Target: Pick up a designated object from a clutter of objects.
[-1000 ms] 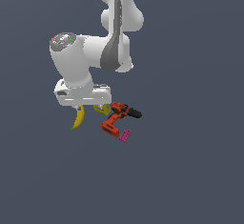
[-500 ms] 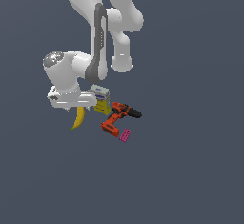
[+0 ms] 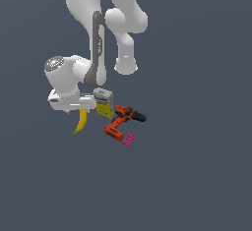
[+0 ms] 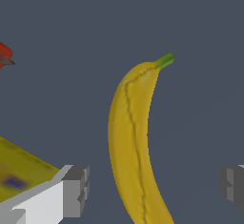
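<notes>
The curved yellow banana point(image 3: 81, 121) lies at the left end of the clutter in the exterior view, its green stem tip pointing away from the arm's hand. My gripper point(image 3: 80, 111) hangs right over its upper part, hiding that end. In the wrist view the banana point(image 4: 131, 137) runs between the two fingers point(image 4: 76, 189), which stand wide apart on either side without touching it. The gripper point(image 4: 155, 187) is open and holds nothing.
Just to the exterior view's right of the banana stands a white-and-yellow carton box point(image 3: 104, 102), close to one finger point(image 4: 19, 175). Beyond it lie the orange-and-black drill point(image 3: 121, 121) and a small pink studded block point(image 3: 129, 139).
The arm's hand has moved toward the exterior view's left and come down over the banana's upper end. None of the clutter has moved.
</notes>
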